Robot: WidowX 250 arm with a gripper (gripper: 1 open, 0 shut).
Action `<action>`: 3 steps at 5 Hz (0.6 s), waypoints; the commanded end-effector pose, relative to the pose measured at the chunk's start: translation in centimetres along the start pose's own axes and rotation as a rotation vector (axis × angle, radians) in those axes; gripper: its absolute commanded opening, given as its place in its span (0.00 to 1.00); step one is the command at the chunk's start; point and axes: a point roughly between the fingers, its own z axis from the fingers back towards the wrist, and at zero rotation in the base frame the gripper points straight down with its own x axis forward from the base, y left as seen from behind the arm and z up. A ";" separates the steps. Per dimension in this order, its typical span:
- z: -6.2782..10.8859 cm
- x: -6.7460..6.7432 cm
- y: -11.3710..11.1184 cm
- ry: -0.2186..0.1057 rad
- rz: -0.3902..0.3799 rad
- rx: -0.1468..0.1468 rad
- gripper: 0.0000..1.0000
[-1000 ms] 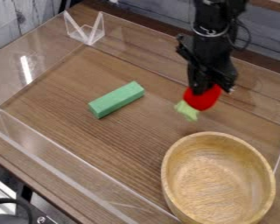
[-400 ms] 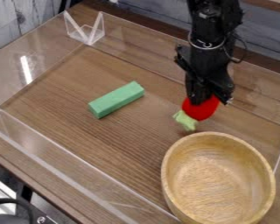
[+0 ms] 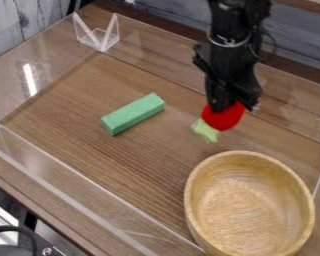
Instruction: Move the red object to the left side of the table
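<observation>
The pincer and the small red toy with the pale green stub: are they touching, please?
Touching. The camera view shows the pincer shut on the small red toy, its fingers overlapping the toy's top with no gap.

Wood-grain table (image 3: 109,170) carries green block (image 3: 132,113); wooden bowl (image 3: 251,207)

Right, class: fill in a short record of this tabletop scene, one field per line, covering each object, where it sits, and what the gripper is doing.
gripper: shut on the red object, pointing steeply down
red object: in the gripper, right of centre, pale green stub at its lower left
green block: flat on the table, left of the gripper, untouched
wooden bowl: near right corner, empty
table: brown wood grain, clear acrylic walls
</observation>
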 end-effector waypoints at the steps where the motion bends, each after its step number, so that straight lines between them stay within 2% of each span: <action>1: 2.1 -0.3 3.6 -0.051 0.065 0.050 0.00; 2: 2.1 -1.9 7.8 -0.034 0.140 0.087 0.00; 3: 0.9 -0.7 4.9 -0.033 0.101 0.070 0.00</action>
